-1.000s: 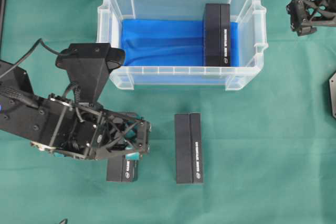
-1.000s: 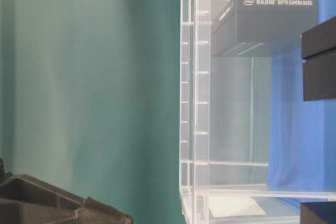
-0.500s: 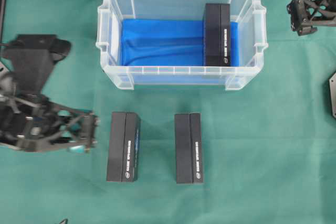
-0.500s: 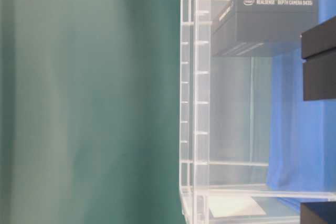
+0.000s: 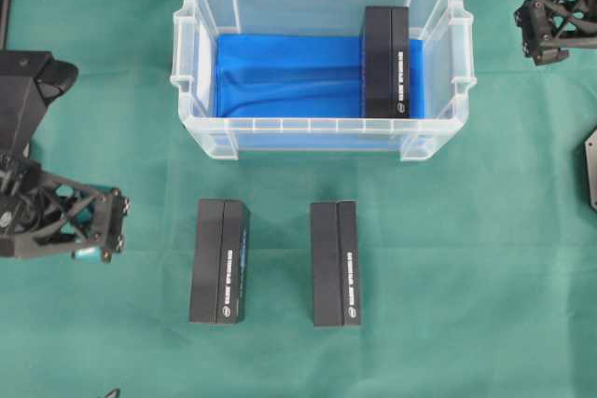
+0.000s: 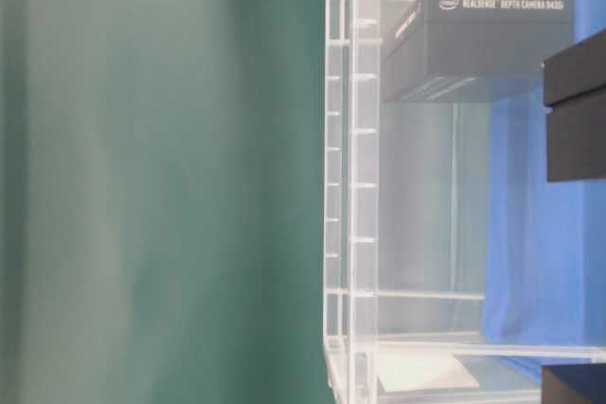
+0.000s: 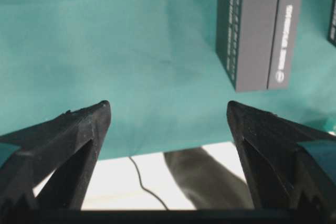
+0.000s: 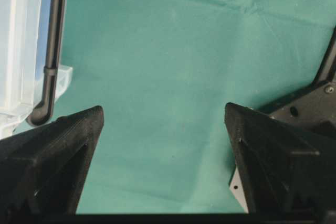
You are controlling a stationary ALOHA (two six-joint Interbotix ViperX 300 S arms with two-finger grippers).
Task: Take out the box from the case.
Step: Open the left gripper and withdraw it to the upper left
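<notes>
- My left gripper (image 5: 110, 226) sits at the overhead view's left edge, fingers (image 7: 79, 129) spread wide, nothing between them.
- My right gripper (image 5: 536, 34) at top right, fingers (image 8: 63, 140) apart, empty.

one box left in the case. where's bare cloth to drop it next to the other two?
Free: green cloth right of the right box, out to the frame edge, and below the case on that side. Narrower gap between the left box and the right one. Crowded: left edge, where the open left gripper hovers beside the left box.
</notes>
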